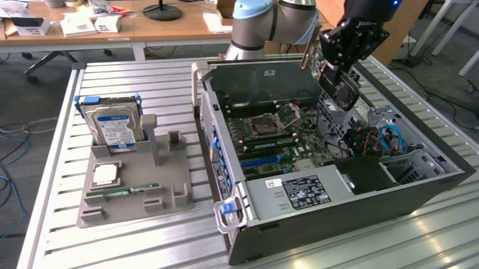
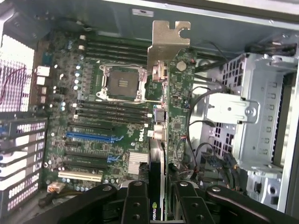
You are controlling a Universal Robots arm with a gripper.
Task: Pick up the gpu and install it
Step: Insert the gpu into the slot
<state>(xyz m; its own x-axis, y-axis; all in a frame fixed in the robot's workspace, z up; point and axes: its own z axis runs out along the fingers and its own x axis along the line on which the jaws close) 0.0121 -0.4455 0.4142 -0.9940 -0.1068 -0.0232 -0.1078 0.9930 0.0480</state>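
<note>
1 gpu (image 2: pixel 176 107), clamped in hand (image 2: pixel 156 198), hanging above open case (image 1: pixel 337 210); bracket edge (image 2: pixel 166 42) clear of motherboard (image 2: pixel 88 121).

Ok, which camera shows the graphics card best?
The wrist view: the graphics card, clamped in the end effector, shows its metal bracket and green board clearly over the motherboard. The exterior view shows its fan, bracket and some green board, smaller and tilted, above the open computer case.

Open computer case (image 1: pixel 359 208), hard drive (image 1: pixel 114 128) on grey holder (image 1: pixel 133 208)
</note>
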